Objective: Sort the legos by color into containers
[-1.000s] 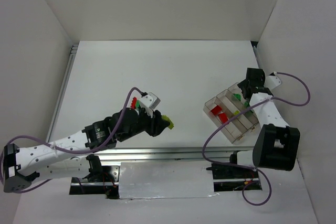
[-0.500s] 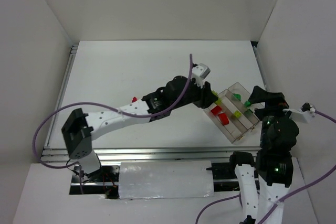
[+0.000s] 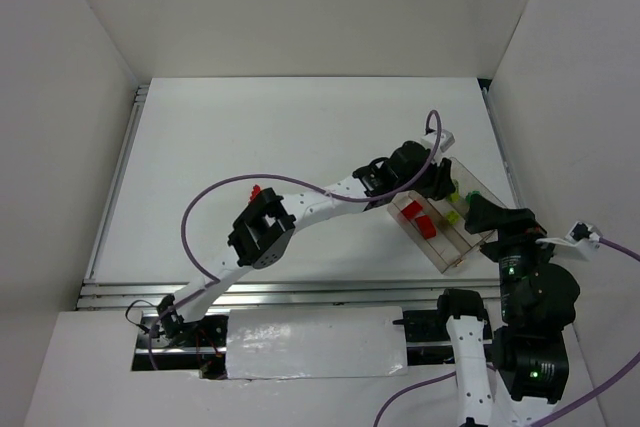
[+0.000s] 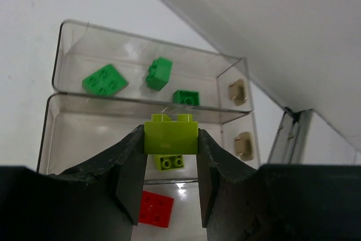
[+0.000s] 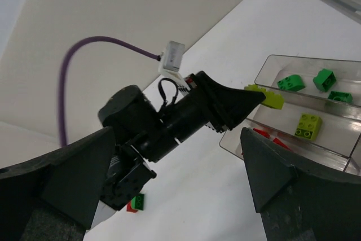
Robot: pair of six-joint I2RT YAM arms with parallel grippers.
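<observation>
My left gripper (image 3: 441, 178) is shut on a yellow-green brick (image 4: 171, 137) and holds it over the clear three-compartment tray (image 3: 453, 265), above the middle compartment. In the left wrist view, the tray (image 4: 61, 43) holds three dark green bricks (image 4: 105, 79) in the far compartment, one yellow-green brick (image 4: 170, 162) in the middle one and a red brick (image 4: 155, 208) in the near one. My right gripper (image 3: 487, 215) is open and empty, raised just right of the tray. Its view shows the left gripper (image 5: 248, 99) with the held brick (image 5: 268, 98).
A red brick and a dark green brick (image 3: 256, 190) lie together on the white table (image 3: 300, 127) to the left; they also show in the right wrist view (image 5: 135, 202). White walls enclose the table. The left arm stretches across the table's middle.
My left arm has swung right from the table's middle to over the tray, carrying the yellow-green brick. My right arm has pulled back from the tray and risen.
</observation>
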